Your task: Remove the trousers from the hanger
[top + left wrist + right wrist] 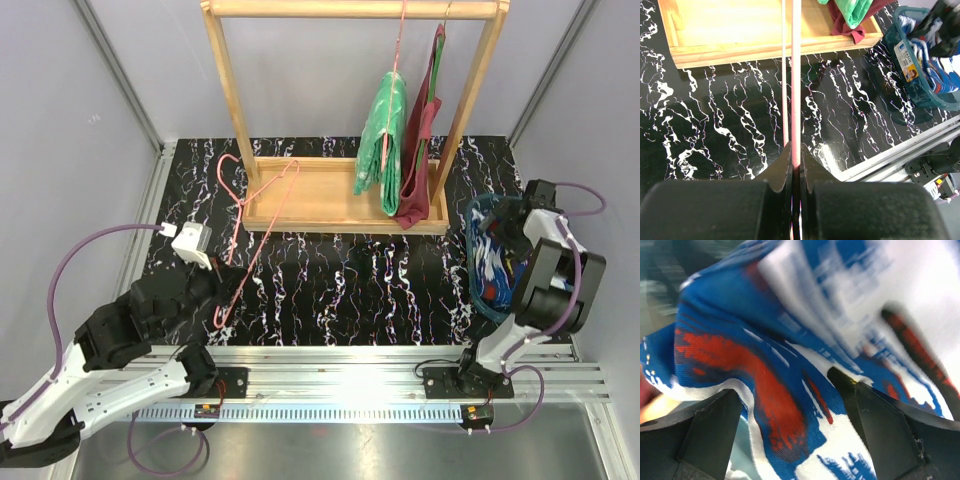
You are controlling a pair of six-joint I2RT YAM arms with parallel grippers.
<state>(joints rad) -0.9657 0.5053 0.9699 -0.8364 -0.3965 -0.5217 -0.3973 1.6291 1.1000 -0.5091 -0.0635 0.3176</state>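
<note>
Where the black, white-veined worktop (350, 290) meets the back wall, a light wooden clothes rack (226, 90) stands on its tray base. The bright green trousers with pale markings (383, 135) hang folded on a pink hanger (400, 45) hooked to the top rail, and their lower end reaches the tray. A maroon sleeveless top (425, 150) hangs just beside them on the right, touching them. A second, bare pink wire hanger (796, 75) slants across the front edge of the tray down toward the left arm. The dark blue trousers with white and red streaks (765, 340) lie bunched in a teal plastic basket (478, 215) at the right edge of the worktop, well apart from both hangers.

The left arm reaches forward, well above the worktop. The left gripper (796, 167) has its jaws closed tight on the wire of the bare hanger. The right arm folds back over the basket, with the right gripper (790, 405) pointing down into it. Its jaws stand wide apart with the blue fabric bunched between them, touching the right finger (880, 425); whether they press it cannot be told.
</note>
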